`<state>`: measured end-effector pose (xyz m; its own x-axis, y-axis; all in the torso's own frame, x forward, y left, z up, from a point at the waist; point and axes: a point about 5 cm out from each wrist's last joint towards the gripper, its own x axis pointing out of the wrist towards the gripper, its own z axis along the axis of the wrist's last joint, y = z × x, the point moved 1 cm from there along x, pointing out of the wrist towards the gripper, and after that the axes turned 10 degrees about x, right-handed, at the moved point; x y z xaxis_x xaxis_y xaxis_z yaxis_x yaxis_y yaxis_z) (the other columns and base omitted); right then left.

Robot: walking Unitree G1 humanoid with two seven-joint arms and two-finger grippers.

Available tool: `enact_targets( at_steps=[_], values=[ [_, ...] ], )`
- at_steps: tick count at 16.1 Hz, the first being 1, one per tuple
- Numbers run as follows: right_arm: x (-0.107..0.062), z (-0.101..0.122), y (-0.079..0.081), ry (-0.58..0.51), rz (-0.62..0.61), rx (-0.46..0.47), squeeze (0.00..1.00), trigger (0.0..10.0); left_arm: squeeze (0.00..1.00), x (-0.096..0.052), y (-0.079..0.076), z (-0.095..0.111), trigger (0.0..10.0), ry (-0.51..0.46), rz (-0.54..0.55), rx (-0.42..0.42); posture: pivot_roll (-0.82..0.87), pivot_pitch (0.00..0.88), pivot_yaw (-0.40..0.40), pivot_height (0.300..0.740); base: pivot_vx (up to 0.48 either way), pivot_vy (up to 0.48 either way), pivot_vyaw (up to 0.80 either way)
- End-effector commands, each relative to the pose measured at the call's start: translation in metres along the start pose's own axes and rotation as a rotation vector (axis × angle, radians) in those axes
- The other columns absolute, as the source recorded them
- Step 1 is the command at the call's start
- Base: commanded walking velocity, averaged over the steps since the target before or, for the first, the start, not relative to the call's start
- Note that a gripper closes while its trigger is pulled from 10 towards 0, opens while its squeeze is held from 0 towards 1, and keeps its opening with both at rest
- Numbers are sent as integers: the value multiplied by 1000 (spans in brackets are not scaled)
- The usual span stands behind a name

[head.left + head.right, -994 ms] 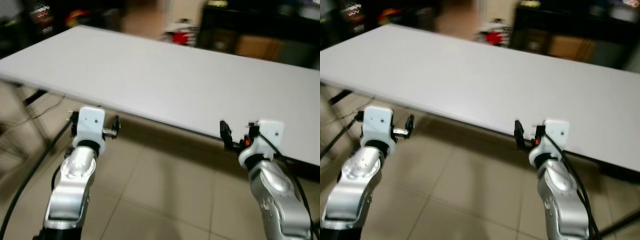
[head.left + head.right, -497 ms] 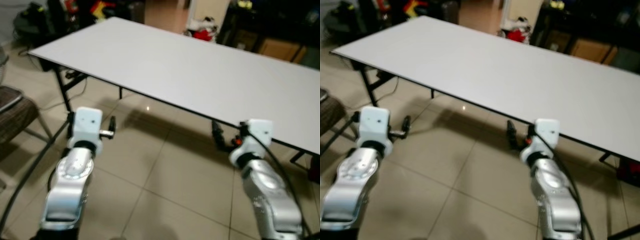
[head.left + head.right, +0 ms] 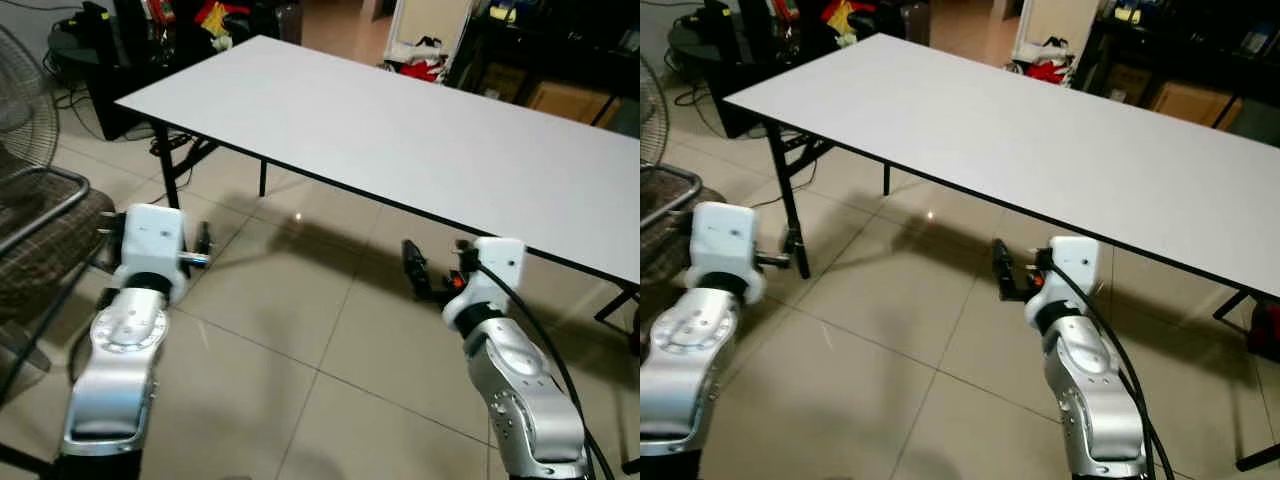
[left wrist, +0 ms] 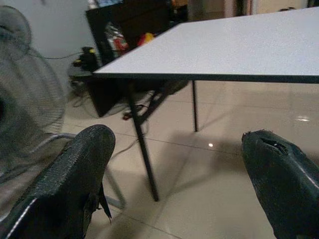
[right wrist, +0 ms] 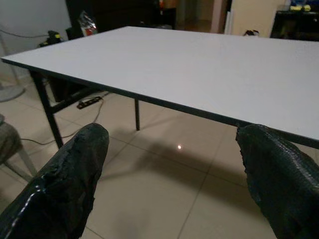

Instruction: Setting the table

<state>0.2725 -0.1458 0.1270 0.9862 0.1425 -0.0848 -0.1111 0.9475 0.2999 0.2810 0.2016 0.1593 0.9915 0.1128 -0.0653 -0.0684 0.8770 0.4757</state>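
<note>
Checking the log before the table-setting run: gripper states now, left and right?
Left gripper: open, holding nothing, short of the white table.
Right gripper: open, holding nothing, short of the table edge.

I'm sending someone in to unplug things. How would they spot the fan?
From the long white table, go to the corner on the robot's left, then on to the chair. The fan stands behind it: a round wire cage, unlike the chair's checked seat.
</note>
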Motion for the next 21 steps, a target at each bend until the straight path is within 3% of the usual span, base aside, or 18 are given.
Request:
enact_targets(
  at_steps=[1,4,7,12,21],
  values=[
    [-1,6,-6,-24,-17,-22,0,10000,0,0,-7,5,10000,-18,-28,-6,100,0,-72,740,0,349,0],
    [0,9,-4,-37,9,-5,0,10000,0,1,-3,13,10000,-42,-19,5,102,0,-73,740,0,351,0],
    [1,22,9,-91,96,22,0,10000,0,2,7,35,10000,-109,-3,11,114,0,-80,740,0,346,0],
    [2,23,20,-85,169,18,0,10000,0,-2,9,38,10000,-124,10,24,121,0,-89,740,0,0,569],
    [11,17,15,-52,154,-18,0,10000,0,-2,17,33,10000,-86,68,22,135,0,-97,740,0,-480,800]
  ],
)
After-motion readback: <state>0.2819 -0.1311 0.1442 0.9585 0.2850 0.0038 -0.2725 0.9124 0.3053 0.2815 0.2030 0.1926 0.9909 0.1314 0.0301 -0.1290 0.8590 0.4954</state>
